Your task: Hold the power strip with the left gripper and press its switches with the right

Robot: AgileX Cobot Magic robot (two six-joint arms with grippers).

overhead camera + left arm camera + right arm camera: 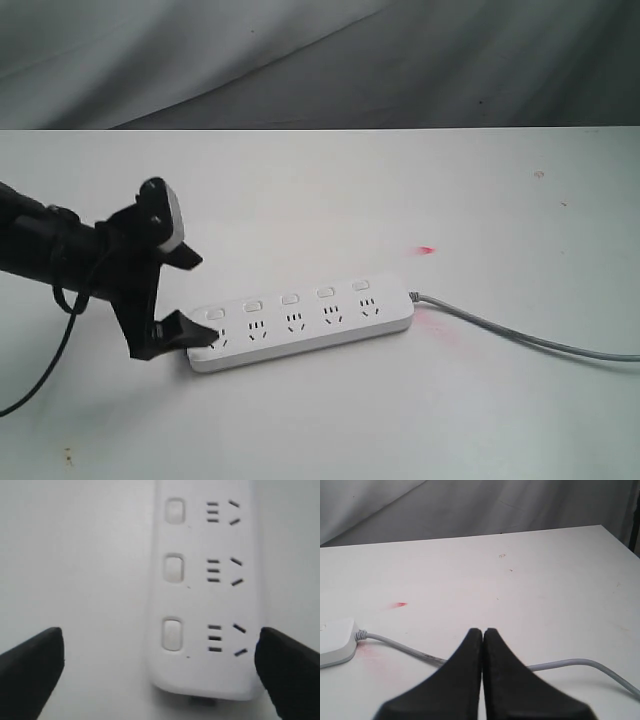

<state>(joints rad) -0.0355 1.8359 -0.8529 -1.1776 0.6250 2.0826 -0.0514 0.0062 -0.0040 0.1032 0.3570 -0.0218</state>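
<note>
Power strip (305, 322) lies with one end between jaws of the released left end effector (160, 647); right end effector (482, 633) clenched

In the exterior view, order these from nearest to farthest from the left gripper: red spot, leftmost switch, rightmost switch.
1. Leftmost switch, beside the left gripper.
2. Rightmost switch, at the row's far end.
3. Red spot, farther right, past the row.

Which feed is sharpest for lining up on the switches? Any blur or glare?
Exterior view: sharp, even light, power strip casts a faint shadow. Left wrist view: soft focus, left gripper fingertips blurred, switches readable. Right wrist view: table sharp, shut right gripper slightly soft; no glare.
</note>
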